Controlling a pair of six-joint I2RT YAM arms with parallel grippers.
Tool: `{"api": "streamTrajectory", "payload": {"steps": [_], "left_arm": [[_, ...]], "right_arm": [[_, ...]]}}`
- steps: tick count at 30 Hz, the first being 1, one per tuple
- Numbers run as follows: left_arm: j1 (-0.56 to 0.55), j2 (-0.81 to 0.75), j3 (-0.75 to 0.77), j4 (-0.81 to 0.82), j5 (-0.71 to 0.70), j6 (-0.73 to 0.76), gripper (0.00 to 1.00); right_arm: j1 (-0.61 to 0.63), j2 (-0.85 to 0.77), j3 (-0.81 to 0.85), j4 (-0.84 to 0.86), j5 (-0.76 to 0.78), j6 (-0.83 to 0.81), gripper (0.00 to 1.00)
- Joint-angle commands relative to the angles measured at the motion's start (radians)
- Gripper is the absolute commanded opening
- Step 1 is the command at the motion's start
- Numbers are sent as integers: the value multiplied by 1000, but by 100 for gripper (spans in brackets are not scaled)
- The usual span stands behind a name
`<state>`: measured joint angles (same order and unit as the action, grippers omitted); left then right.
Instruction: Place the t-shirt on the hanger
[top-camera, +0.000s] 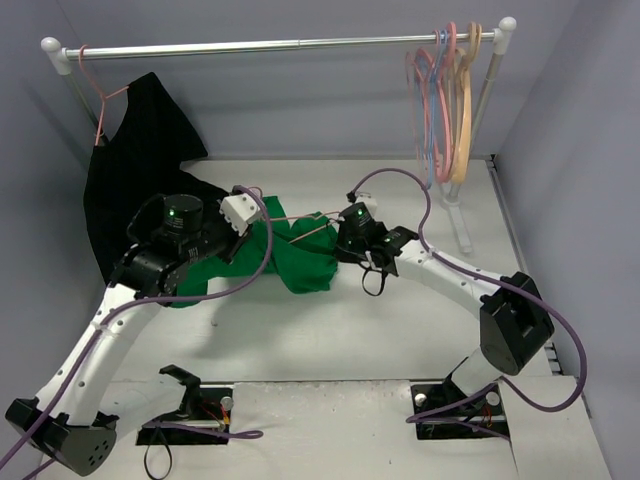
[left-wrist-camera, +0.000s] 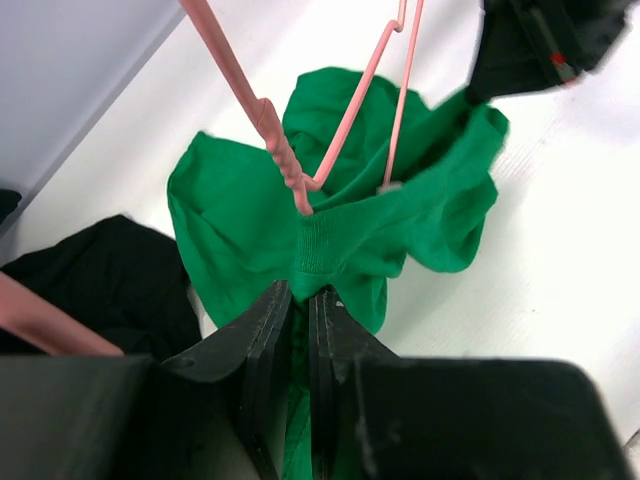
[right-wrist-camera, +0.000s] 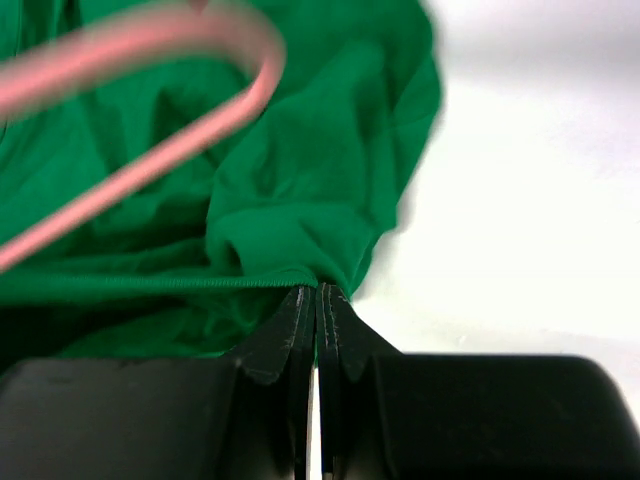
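The green t-shirt (top-camera: 295, 258) hangs bunched between my two grippers, just above the table. My left gripper (top-camera: 256, 226) is shut on its ribbed collar, as the left wrist view (left-wrist-camera: 303, 292) shows. My right gripper (top-camera: 336, 240) is shut on a stitched edge of the shirt (right-wrist-camera: 300, 170), with the jaws pressed together in the right wrist view (right-wrist-camera: 317, 292). The thin pink hanger (top-camera: 300, 215) lies across the top of the shirt between the grippers. Its twisted neck (left-wrist-camera: 282, 155) goes down into the collar opening. It shows blurred in the right wrist view (right-wrist-camera: 150, 150).
A black garment (top-camera: 140, 170) hangs on another pink hanger (top-camera: 100, 105) at the left end of the metal rail (top-camera: 280, 45). Several pink, blue and tan hangers (top-camera: 445, 100) hang at the rail's right end. Grey walls stand behind and to the sides.
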<state>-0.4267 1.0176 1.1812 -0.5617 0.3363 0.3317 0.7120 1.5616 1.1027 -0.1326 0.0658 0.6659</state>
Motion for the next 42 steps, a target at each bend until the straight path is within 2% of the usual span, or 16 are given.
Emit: {"api": "streamTrajectory", "payload": {"steps": [1,8,12,26,31,38,42], "left_arm": [[-7,-65,26,100,61,-5,0],[-7,-117,-14,80,136,19,0],[-7,-113,-5,-7,144,49,0],[-7,-64,12,-102,67,109,0],[-7,-22,49,-72,17,105,0],[-9,35,121,29,98,95,0],[-9,41,144,160,110,76,0]], "right_arm": [[-57,-37,19,74,-26,-78,0],[-131,-44,57,97,-49,-201,0],[-140,-58,75,99,-29,-239,0],[-138,-90,183,83,-12,-376,0],[-129,-104,247,48,-57,-434,0],[-86,-78,399,-33,-132,-514,0],[-45,-25,587,-114,-156,-567,0]]}}
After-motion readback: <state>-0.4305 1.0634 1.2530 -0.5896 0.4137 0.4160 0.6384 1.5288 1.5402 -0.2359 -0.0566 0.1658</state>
